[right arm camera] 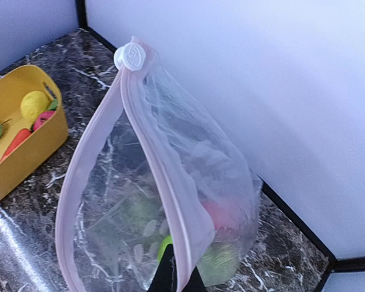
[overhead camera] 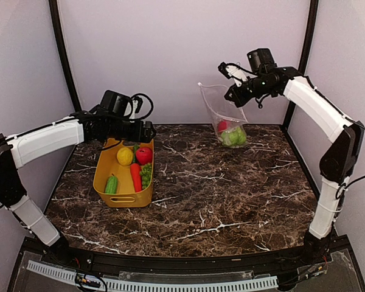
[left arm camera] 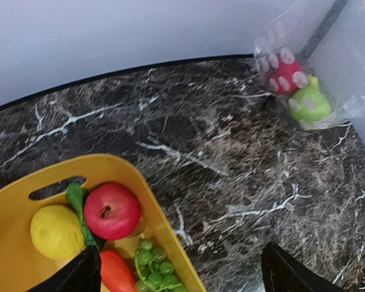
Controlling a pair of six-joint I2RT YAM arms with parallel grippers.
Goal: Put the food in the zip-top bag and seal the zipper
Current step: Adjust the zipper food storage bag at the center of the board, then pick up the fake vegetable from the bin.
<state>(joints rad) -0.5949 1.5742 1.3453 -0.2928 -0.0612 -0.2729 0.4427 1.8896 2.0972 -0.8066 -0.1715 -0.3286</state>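
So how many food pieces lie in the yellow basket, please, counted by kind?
Lemon: 1
Red apple: 1
Carrot: 1
Cucumber: 1
Bunch of green grapes: 1
Green leaf: 1
Total in the yellow basket: 6

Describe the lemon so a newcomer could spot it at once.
Find the yellow basket on the left side of the marble table. At its far end, the lemon lies beside the red apple, on the apple's left. It is the only yellow fruit there; its neighbours are red, orange or green.
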